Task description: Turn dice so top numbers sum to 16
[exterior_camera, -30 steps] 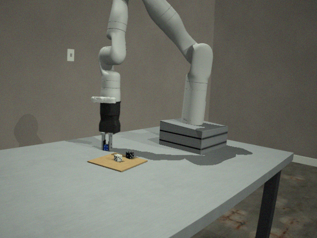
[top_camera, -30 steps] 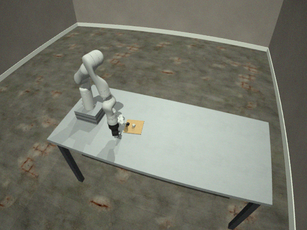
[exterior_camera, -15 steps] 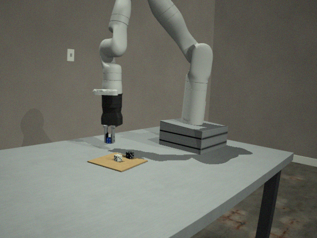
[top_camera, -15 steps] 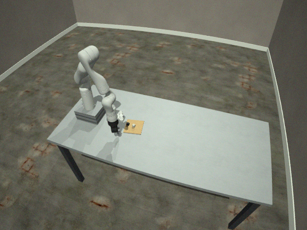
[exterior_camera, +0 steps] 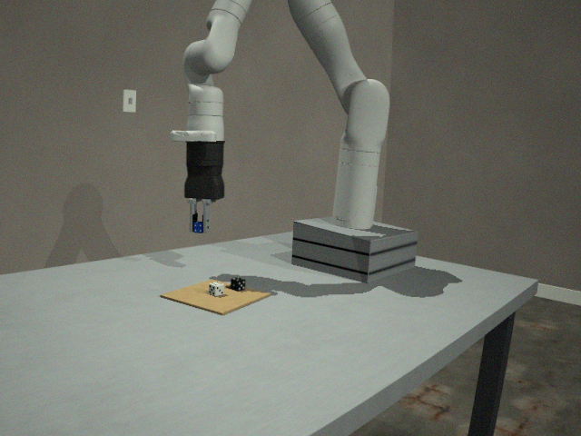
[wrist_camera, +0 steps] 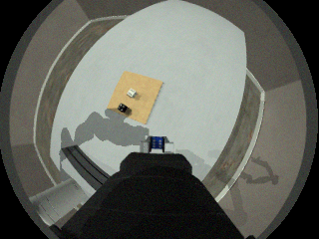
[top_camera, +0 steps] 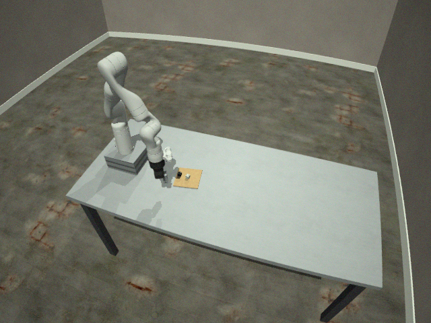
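Overhead, the gripper [exterior_camera: 199,228] hangs well above the grey table [exterior_camera: 141,366], its two fingers pointing straight down and clamped on the blue die [exterior_camera: 198,227]. That die sits at the very fingertips, one face with white pips turned toward the exterior camera; how many pips it shows cannot be read. In the wrist view the blue die [wrist_camera: 158,142] appears just past the dark gripper body, with the table far beneath it.

Below and to one side lies the tan mat [exterior_camera: 215,297], flat on the table. Two dice rest on it, each flat on a face: the white die [exterior_camera: 216,288] and the black die [exterior_camera: 238,283]. They stand near one another without touching, the black one nearer the arm's base block [exterior_camera: 354,250] and partly in the arm's shadow. Their top numbers are too small to tell.

From the top view, the mat [top_camera: 188,178] lies just beside the gripper's position over the table, on the side away from the base; the black die [top_camera: 179,174] is nearer the gripper [top_camera: 163,180] than the white die [top_camera: 187,176]. The held die is hidden by the wrist in this view. In the wrist view the mat [wrist_camera: 136,96] lies off to the left of the gripper's axis, so the blue die hangs over bare table, not over the mat.
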Controlling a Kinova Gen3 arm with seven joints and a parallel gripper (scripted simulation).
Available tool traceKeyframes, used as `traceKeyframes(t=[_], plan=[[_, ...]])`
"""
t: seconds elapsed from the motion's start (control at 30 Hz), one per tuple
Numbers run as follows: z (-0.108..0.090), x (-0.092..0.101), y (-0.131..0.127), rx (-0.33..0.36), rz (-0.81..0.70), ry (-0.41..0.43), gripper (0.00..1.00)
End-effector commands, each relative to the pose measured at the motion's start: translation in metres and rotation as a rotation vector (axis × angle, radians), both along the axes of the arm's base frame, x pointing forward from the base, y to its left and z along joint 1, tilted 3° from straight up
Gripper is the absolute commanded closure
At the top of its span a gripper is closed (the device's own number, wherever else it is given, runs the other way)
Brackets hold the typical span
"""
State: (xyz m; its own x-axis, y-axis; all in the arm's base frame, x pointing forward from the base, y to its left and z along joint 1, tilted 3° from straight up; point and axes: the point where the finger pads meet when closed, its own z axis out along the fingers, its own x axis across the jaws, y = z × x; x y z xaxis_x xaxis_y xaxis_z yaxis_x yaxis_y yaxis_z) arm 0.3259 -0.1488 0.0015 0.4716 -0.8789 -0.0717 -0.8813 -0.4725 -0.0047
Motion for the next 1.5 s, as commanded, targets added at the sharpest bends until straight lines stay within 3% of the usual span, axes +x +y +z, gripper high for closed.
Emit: traceKeyframes(t=[0.0,0.6,0.87,1.23,1.47], plan=[[0.010,0.004,-0.007,-0.012,-0.009,-0.016,0.60],[0.011,0.010,-0.003,-0.013,-0.034,-0.014,0.60],[0.012,0.034,0.015,-0.017,-0.130,-0.006,0.60],[0.017,0.093,0.081,-0.023,-0.404,0.009,0.60],[0.020,0.110,0.109,-0.023,-0.496,0.014,0.60]])
